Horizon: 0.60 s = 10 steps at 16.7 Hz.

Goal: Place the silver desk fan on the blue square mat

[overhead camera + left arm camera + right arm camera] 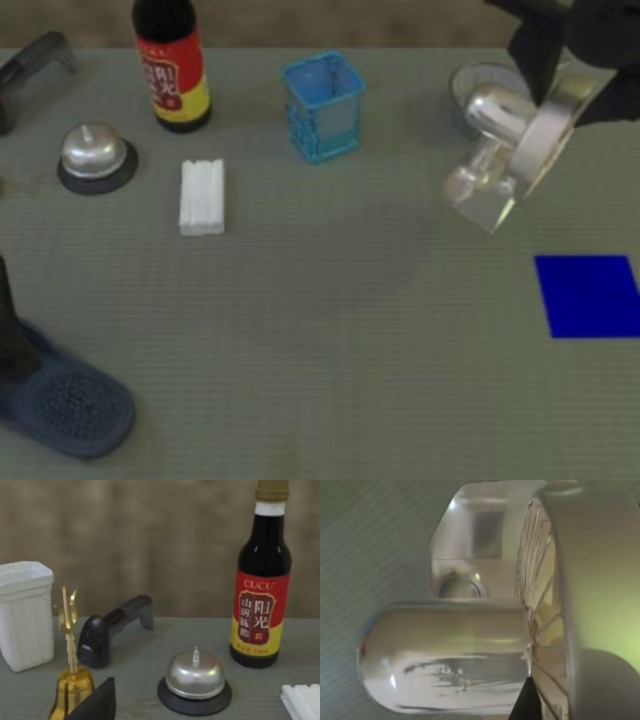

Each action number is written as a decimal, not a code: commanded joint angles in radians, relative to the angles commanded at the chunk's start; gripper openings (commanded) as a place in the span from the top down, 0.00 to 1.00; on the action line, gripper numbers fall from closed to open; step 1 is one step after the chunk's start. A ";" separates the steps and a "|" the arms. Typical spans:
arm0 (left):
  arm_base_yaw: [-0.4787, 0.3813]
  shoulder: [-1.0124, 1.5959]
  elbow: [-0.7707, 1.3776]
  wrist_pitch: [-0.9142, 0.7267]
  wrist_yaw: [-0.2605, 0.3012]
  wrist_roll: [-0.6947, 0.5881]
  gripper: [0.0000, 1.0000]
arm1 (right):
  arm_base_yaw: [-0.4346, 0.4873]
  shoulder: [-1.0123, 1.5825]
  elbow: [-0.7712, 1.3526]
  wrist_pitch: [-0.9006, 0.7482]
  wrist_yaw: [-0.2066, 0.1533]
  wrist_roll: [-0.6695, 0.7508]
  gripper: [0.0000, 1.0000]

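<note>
Jaws of right gripper (556,88) around silver desk fan (505,150)

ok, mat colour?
Plain deep blue, no pattern; the blue square mat shows best in the top view.

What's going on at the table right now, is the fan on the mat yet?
Not yet. The right gripper has the silver desk fan by its ring housing, tilted, near the table's far right side. The blue square mat lies bare at the right edge, nearer the camera than the fan. The left arm is parked at the left, by the bell and soy sauce bottle.
</note>
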<state>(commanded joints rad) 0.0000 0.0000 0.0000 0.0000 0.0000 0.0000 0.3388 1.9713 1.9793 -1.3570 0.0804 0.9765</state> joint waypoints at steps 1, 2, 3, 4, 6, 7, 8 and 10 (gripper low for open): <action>0.000 0.000 0.000 0.000 0.000 0.000 0.00 | -0.022 -0.017 -0.030 -0.003 -0.006 0.106 1.00; 0.000 0.000 0.000 0.000 0.000 0.000 0.00 | -0.043 -0.033 -0.061 -0.008 -0.012 0.204 1.00; 0.000 0.000 0.000 0.000 0.000 0.000 0.00 | -0.063 -0.048 -0.093 -0.015 -0.019 0.295 1.00; 0.000 0.000 0.000 0.000 0.000 0.000 0.00 | -0.082 -0.062 -0.124 -0.023 -0.026 0.379 1.00; 0.000 0.000 0.000 0.000 0.000 0.000 0.00 | -0.117 -0.086 -0.184 -0.041 -0.039 0.524 1.00; 0.000 0.000 0.000 0.000 0.000 0.000 0.00 | -0.133 -0.097 -0.212 -0.050 -0.046 0.587 1.00; 0.000 0.000 0.000 0.000 0.000 0.000 0.00 | -0.147 -0.107 -0.237 -0.058 -0.052 0.642 1.00; 0.000 0.000 0.000 0.000 0.000 0.000 0.00 | -0.168 -0.121 -0.276 -0.073 -0.062 0.727 1.00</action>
<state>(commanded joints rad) 0.0000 0.0000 0.0000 0.0000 0.0000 0.0000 0.1708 1.8500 1.7030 -1.4298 0.0179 1.7033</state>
